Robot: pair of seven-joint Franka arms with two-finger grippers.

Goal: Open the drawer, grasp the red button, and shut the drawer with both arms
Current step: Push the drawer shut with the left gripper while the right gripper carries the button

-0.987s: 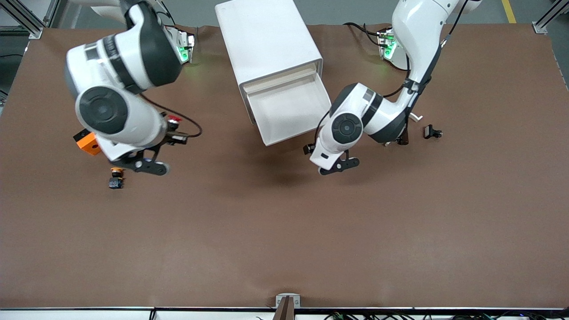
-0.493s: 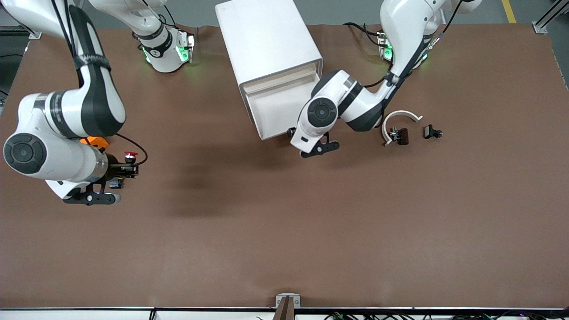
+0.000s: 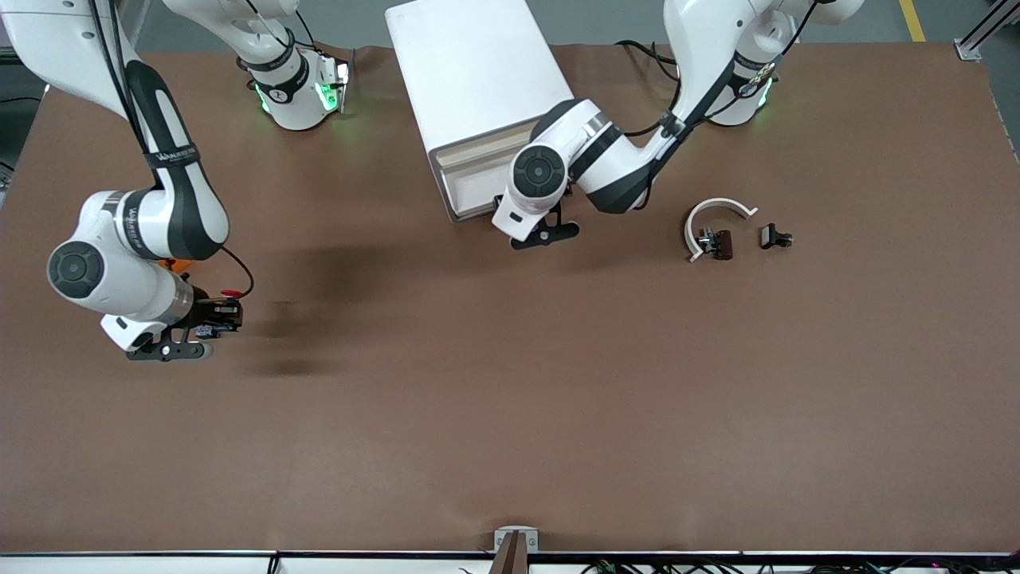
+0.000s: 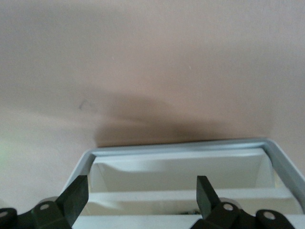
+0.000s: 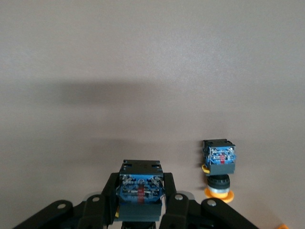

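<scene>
The white cabinet point(image 3: 470, 72) stands at the robots' edge of the table. Its drawer point(image 3: 470, 179) sticks out only a short way, and its rim also shows in the left wrist view point(image 4: 181, 147). My left gripper point(image 4: 141, 194) is open at the drawer's front, hidden under its wrist in the front view. My right gripper point(image 3: 225, 312) is shut on the red-capped button point(image 3: 233, 294), low over the table toward the right arm's end. In the right wrist view the gripper point(image 5: 140, 193) clamps the button's black-and-blue body point(image 5: 140, 183).
The yellow-orange capped button point(image 5: 218, 167) lies on the table beside the right gripper. The orange cube point(image 3: 177, 261) peeks out from under the right arm. A white curved piece point(image 3: 717, 209), a black clip point(image 3: 721, 243) and a small black part point(image 3: 774, 237) lie toward the left arm's end.
The left arm has moved toward the cabinet and the drawer has gone from far out to nearly in. The right arm has carried the red button toward its end of the table and lower.
</scene>
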